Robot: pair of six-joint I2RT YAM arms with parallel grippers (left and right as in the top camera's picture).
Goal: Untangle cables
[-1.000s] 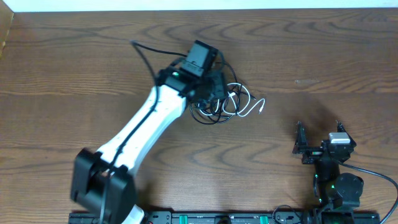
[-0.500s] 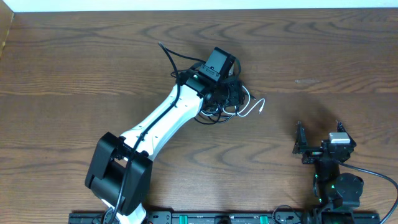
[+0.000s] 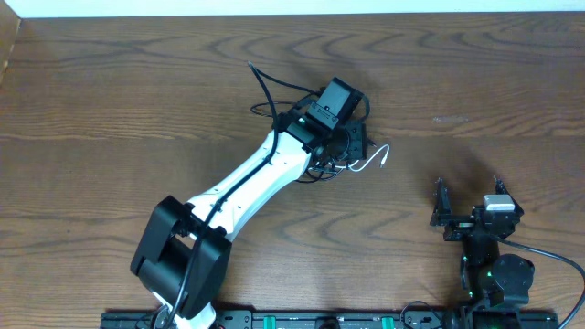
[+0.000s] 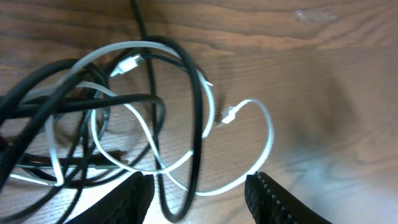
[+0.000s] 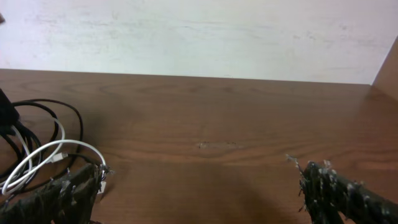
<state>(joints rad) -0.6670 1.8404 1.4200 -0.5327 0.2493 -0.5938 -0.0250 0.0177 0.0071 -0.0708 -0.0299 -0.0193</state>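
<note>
The cables lie in one tangled heap (image 3: 331, 157) at the table's middle: a white cable (image 4: 264, 127) with a small plug (image 4: 229, 115) loops through several black cables (image 4: 198, 99). The white cable's end (image 3: 382, 155) sticks out to the right. My left gripper (image 3: 352, 144) is open right over the heap; in the left wrist view its fingers (image 4: 198, 198) straddle a black loop and a white strand. My right gripper (image 3: 469, 206) is open and empty near the front right, well apart from the heap. The heap's right side shows in the right wrist view (image 5: 37, 152).
The left arm's own thicker black wire (image 3: 265, 91) arches up behind its wrist. The wooden table (image 3: 110, 110) has a raised rim at the far left (image 3: 7, 55). A pale wall (image 5: 199, 31) stands behind the table's far edge.
My left gripper has moved to the right over the cable heap, and the heap now is more hidden beneath it. The right arm has not moved.
</note>
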